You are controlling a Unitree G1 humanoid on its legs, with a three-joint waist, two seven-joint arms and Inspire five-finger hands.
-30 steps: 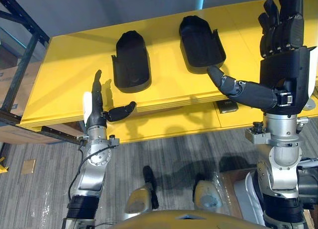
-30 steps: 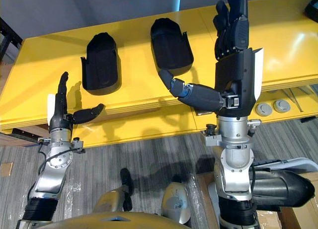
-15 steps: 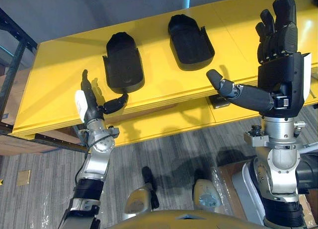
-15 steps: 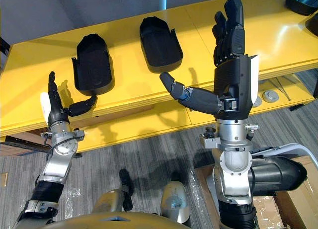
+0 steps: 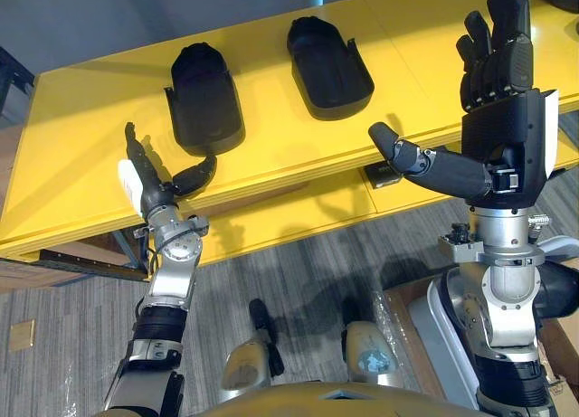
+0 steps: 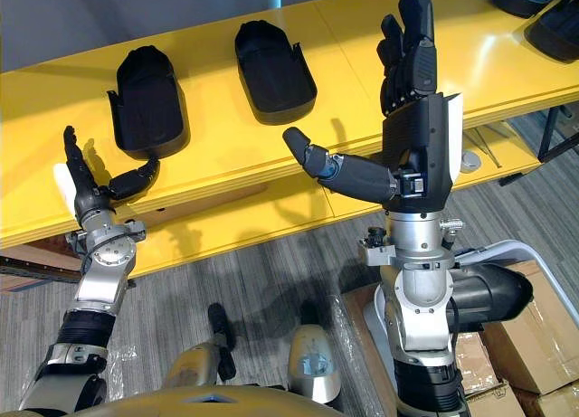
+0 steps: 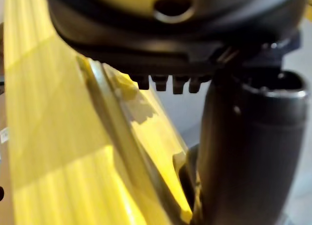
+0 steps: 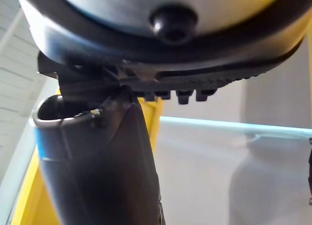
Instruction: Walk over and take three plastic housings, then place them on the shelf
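Two black plastic housings lie hollow side up on the yellow table [image 5: 81,127], one on the left [image 5: 204,96] and one further right [image 5: 327,55]. Other dark housings [image 6: 554,33] show at the table's far right end. My left hand [image 5: 143,175] is raised at the table's front edge, just short of the left housing, open, with its thumb [image 7: 248,147] pointing toward it. My right hand [image 5: 502,82] is held up open over the table to the right of the second housing, thumb [image 8: 97,161] spread wide. Neither hand holds anything.
A lower yellow shelf [image 5: 298,213] under the tabletop carries small items, among them a grey round part [image 6: 470,161]. Cardboard boxes [image 6: 520,340] stand on the grey floor at the lower right. A dark rack post [image 5: 11,73] is at the far left.
The camera has shifted, so the table and housings sit further left and more of the table's right end shows. Both hands stay raised and open.
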